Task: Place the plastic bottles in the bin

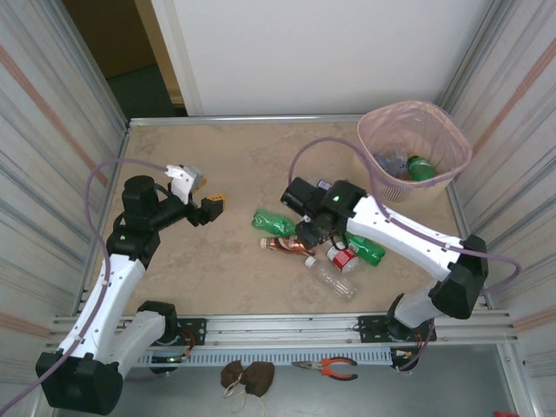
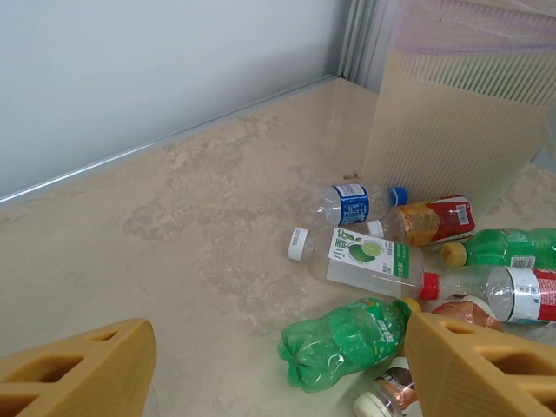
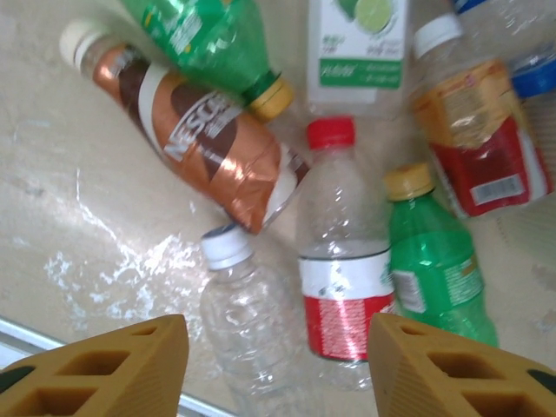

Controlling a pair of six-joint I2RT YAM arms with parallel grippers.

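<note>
Left wrist: seven bottles (image 2: pixel 365 261) beside one bin (image 2: pixel 452 113)

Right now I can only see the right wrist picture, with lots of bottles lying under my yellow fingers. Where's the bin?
Observer: In the top view, the bin stands at the far right corner of the table, beyond your right gripper.
Operator: Is anything in it?
Observer: Yes. A green bottle lies inside, with clear bottles beside it.
Operator: What's my other arm doing?
Observer: The left gripper hovers open over the left side of the table, apart from the bottle pile.
</note>
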